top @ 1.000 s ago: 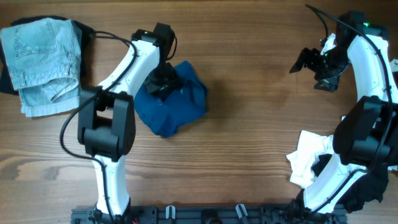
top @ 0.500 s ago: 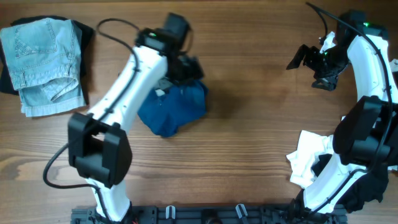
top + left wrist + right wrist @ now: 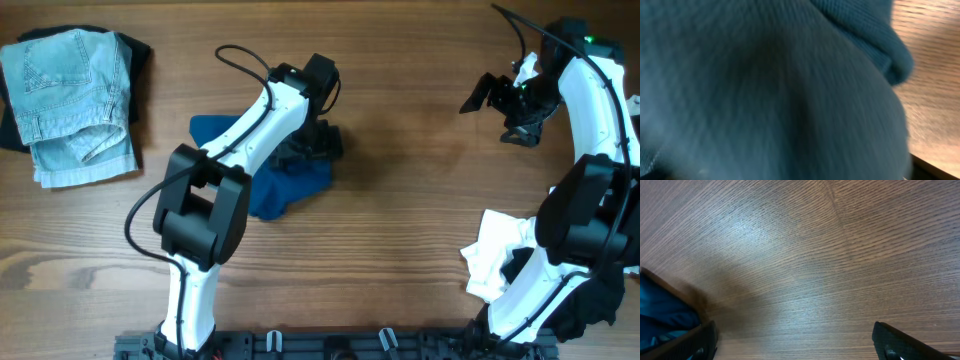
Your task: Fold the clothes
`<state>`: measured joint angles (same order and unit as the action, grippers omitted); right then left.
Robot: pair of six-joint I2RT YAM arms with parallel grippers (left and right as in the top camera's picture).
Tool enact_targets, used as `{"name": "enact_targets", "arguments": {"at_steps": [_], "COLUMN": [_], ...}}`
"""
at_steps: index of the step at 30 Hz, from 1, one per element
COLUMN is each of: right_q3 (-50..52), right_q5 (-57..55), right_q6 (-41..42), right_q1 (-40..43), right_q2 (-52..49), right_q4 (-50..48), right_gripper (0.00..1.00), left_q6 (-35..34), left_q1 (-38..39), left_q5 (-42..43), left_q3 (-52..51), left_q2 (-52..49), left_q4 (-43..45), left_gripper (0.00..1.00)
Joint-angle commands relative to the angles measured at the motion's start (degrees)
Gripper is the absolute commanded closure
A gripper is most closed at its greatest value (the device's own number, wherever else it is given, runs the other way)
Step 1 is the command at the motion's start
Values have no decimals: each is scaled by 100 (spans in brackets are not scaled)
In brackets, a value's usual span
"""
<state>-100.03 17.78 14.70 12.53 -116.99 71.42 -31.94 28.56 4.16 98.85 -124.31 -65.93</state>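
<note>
Overhead, the jeans point(image 3: 72, 100) look folded, the shirt point(image 3: 293, 187) is bunched up, white clothes point(image 3: 492, 262) wait; right gripper point(image 3: 795, 347) is wide and empty, left gripper point(image 3: 318, 142) I cannot tell.

From where I stand, nothing readable shows. The denim point(image 3: 75, 100), the dark blue shirt point(image 3: 290, 192) and the surface point(image 3: 400, 250) carry no lettering.

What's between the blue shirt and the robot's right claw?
Just bare wooden table, between the blue shirt and the right gripper. The overhead view shows it.
</note>
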Motion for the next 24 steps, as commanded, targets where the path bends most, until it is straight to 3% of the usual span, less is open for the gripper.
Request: {"name": "enact_targets", "arguments": {"at_steps": [1, 9, 14, 15, 24], "right_q3": [-116, -116, -116, -116, -116], "right_q5": [76, 74, 74, 76, 76], "right_q6": [-116, -122, -120, -120, -146], "right_q1": [-9, -9, -9, -9, -9], "right_q2": [96, 96, 96, 96, 96], "right_q4": [2, -39, -74, -74, -42], "right_gripper": [0, 0, 0, 0, 0], "left_q6": [304, 326, 326, 323, 262], "left_q1": [-7, 223, 505, 608, 170], "left_q5": [-107, -105, -133, -503, -398], "left_q3": [-20, 160, 713, 1075, 1147], "left_q2": [-111, -105, -105, -105, -393], "left_q4": [260, 527, 380, 304, -455], "left_gripper": [0, 0, 1, 1, 0]}}
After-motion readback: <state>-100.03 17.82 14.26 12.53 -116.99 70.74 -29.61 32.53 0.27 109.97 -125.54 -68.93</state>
